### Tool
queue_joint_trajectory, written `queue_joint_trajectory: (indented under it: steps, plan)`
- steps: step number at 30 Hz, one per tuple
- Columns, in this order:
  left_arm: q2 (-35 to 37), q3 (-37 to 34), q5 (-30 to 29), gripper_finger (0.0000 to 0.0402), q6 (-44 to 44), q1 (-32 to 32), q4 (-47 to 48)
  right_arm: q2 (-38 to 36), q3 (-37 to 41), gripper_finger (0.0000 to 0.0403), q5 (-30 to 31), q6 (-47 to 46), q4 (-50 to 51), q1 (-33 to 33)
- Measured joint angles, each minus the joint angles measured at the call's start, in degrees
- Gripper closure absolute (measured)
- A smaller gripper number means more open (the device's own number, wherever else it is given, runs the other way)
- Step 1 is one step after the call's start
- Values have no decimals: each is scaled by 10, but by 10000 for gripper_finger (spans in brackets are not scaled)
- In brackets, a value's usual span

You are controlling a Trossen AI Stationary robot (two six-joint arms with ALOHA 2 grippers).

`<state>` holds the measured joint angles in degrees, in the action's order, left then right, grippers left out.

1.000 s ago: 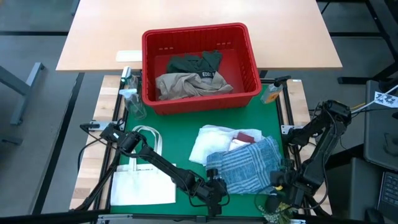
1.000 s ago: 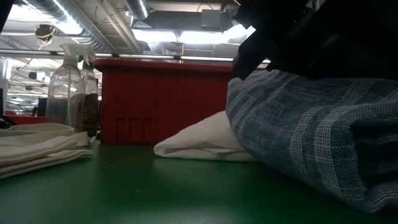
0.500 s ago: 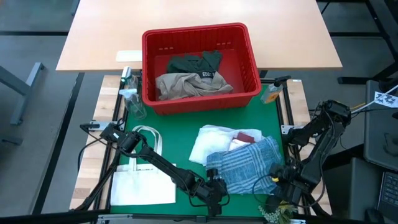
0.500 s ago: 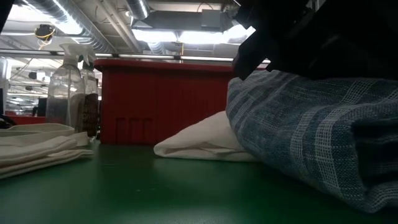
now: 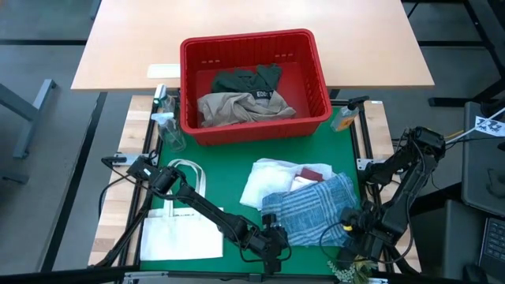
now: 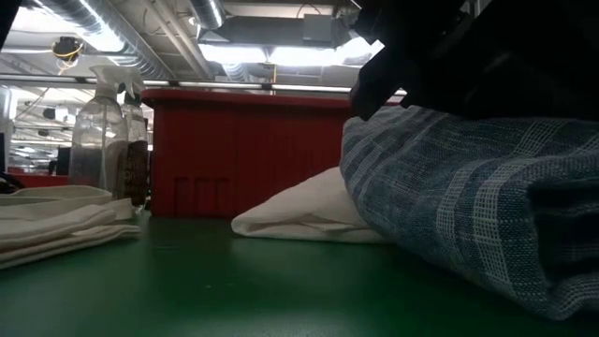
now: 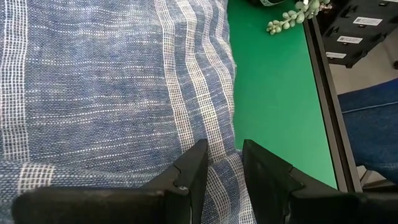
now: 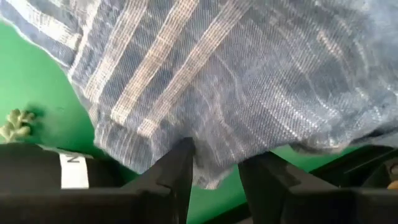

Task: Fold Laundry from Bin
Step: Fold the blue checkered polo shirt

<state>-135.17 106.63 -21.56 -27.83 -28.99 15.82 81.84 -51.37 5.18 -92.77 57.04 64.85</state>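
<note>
Folding is under way on the blue striped cloth (image 5: 312, 209), which lies near the surface's front right corner. Left gripper (image 5: 272, 239) pinches the cloth's near left edge between narrow fingers; right gripper (image 5: 353, 229) straddles its near right edge, still partly open. The bin (image 5: 252, 83) at the back edge holds more laundry. Once the right one closes, both should lift together and carry the edge over evenly.

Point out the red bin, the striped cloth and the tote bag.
bin (image 5: 254, 41), high view, on its far rim.
striped cloth (image 5: 312, 211), high view, on the middle of the folded piece.
tote bag (image 5: 180, 231), high view, on its flat white body.
</note>
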Motion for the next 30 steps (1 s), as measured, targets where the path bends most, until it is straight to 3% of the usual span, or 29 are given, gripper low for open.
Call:
queue_joint_trajectory:
  steps: [6,12,19,30]
  plan:
    - [0,0,0,305,0,0,0,0,0,294,-2,0,0,0]
    - [0,0,0,305,0,0,0,0,0,391,-2,0,0,0]
    - [0,0,0,305,0,0,2,0,-1,389,-53,14,9,0]
    - [0,0,0,305,-1,0,18,1,-34,399,-64,30,68,1]
